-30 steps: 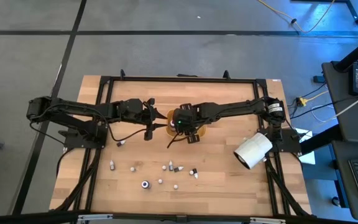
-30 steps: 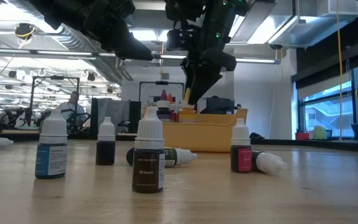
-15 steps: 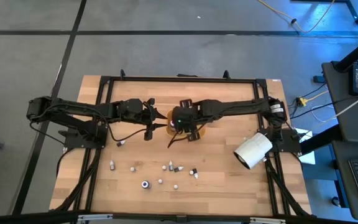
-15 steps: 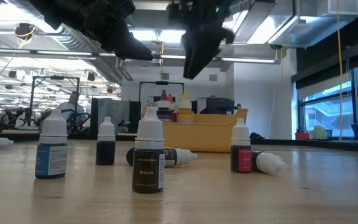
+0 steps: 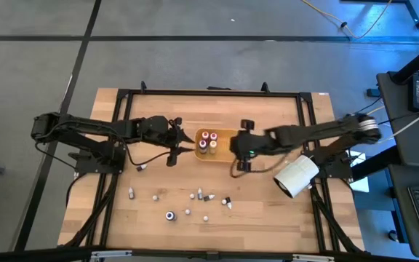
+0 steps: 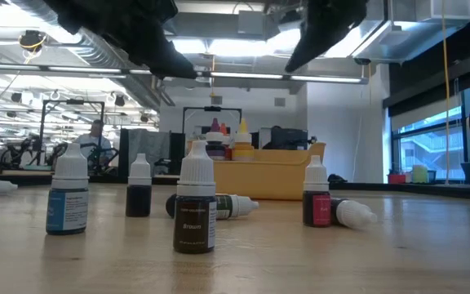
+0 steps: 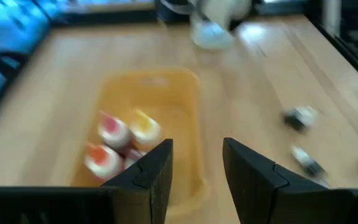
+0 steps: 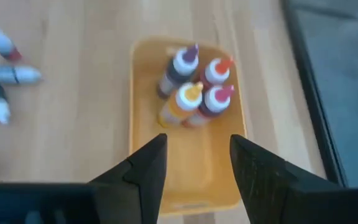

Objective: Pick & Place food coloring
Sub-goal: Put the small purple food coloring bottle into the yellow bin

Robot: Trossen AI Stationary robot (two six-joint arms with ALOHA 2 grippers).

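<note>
The orange tray (image 5: 222, 145) lies at mid-table with several food coloring bottles (image 5: 208, 141) standing upright at its left end. The right wrist view shows them with purple, red and yellow caps (image 8: 194, 84). More food coloring bottles (image 5: 200, 195) are scattered toward the near edge, some standing (image 6: 195, 200), some lying on their sides (image 6: 233, 205). My left gripper (image 5: 184, 143) hovers open at the tray's left end (image 7: 160, 124), empty. My right gripper (image 5: 235, 148) is open and empty above the tray's right end (image 8: 185, 168).
A big white cylinder (image 5: 295, 175) lies on its side at the table's right edge, near my right arm. A single bottle (image 5: 142, 167) lies under my left arm. A black frame (image 5: 209, 92) runs round the table top.
My right gripper has risen from low over the tray and drawn back toward the table's right edge, turning as it went. It now uncovers the bottles in the tray. My left gripper has stayed beside the tray.
</note>
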